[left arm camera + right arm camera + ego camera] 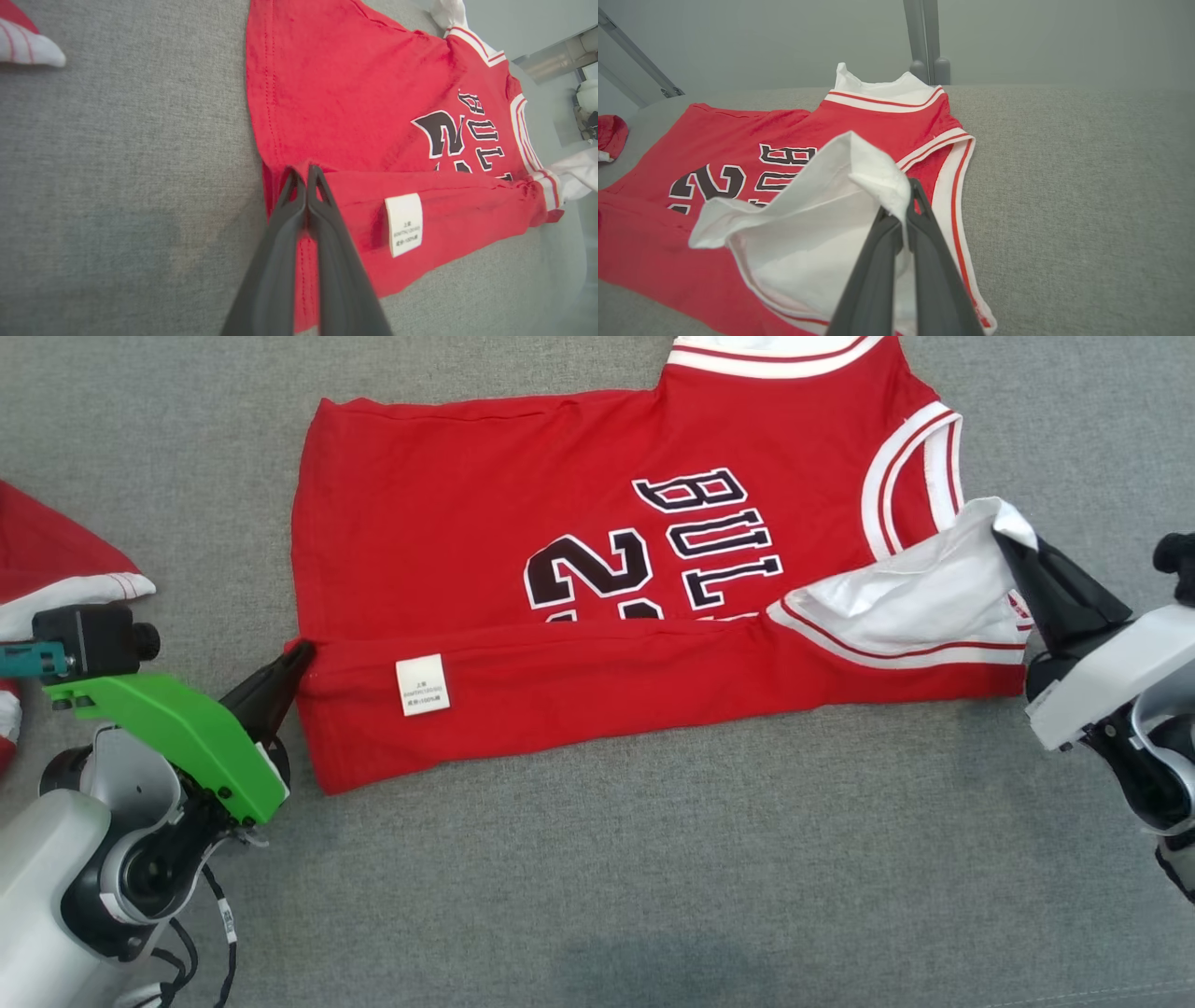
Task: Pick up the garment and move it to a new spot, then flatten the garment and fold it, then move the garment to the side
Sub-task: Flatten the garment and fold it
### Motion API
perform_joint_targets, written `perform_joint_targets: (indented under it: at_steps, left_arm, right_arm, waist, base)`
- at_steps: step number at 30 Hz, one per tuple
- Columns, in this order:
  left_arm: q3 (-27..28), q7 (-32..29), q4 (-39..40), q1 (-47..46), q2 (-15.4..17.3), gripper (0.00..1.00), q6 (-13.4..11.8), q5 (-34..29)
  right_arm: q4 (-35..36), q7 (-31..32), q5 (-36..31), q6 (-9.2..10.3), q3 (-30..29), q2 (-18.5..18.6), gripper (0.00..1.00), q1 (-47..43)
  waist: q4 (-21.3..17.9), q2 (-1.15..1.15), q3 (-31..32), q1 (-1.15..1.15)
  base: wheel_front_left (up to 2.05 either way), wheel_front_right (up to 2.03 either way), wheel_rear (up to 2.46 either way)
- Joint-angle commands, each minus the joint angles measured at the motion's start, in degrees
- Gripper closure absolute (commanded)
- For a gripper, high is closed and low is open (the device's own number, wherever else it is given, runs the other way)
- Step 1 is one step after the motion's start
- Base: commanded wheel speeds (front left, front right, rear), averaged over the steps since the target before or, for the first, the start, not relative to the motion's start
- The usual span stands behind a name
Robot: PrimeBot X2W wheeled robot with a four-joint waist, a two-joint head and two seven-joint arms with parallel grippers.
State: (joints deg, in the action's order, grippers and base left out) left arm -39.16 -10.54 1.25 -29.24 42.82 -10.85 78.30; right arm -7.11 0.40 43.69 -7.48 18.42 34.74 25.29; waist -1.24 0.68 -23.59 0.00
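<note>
Red jersey (448,541) lies flat mid-desk, turned sideways: hem to the left, collar and armholes to the right. Desk (653,859) has a grey cloth top. The near long edge of the jersey is folded over toward the far side as a strip (579,681), which covers the bottom of the printed number. A white label (422,684) shows on that strip.

Left gripper (301,655): fingers pressed together, clamped on the left end of the folded strip at the hem corner. The left wrist view shows the same, with the tips (303,173) pinching red cloth and no gap between the fingers.

Right gripper (1006,543): fingers together, clamped on the white inner lining (924,597) at the near right shoulder. The lining is pulled up a little off the desk (the inside is turned out, so white shows here). In the right wrist view the tips (908,196) are part-hidden by a bunched white corner, with the cloth held between them.

Both grippers hold the same folded near edge, one at each end.

A second red and white garment (56,560) sits at the left edge of the desk, apart from the jersey.
</note>
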Motion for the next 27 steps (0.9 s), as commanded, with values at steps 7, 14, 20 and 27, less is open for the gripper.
perform_joint_targets:
  at_steps: [7,14,20,27]
  left_arm:
    - [-0.8,-1.6,-4.1,-3.1,-2.2,0.24,-0.1,-0.2]
    - [-1.3,0.0,-6.1,-2.7,-1.9,0.0,-0.2,-2.4]
    - [0.4,6.0,-2.3,1.1,-0.4,0.0,-1.5,-4.3]
    - [-3.2,7.6,4.8,7.7,1.3,0.0,-3.8,-7.3]
  right_arm:
    - [-3.9,-0.9,-4.2,-0.02,2.1,-2.3,0.76,4.7]
    - [-8.6,-3.2,-9.5,-0.02,1.2,-3.8,0.0,6.4]
    - [-8.6,-3.1,-11.8,-0.02,-2.8,-4.4,0.0,2.9]
    - [-3.2,6.3,-13.5,-0.02,-5.0,-3.9,0.0,-5.1]
  waist:
    - [0.1,-0.68,-0.8,0.0]
    - [0.5,-0.68,0.5,0.0]
    - [0.8,-0.68,2.3,0.0]
    - [1.0,-0.68,2.5,0.0]
  base:
    - [0.0,0.0,0.0]
    - [0.0,0.0,0.0]
    - [0.0,0.0,0.0]
    - [0.0,0.0,0.0]
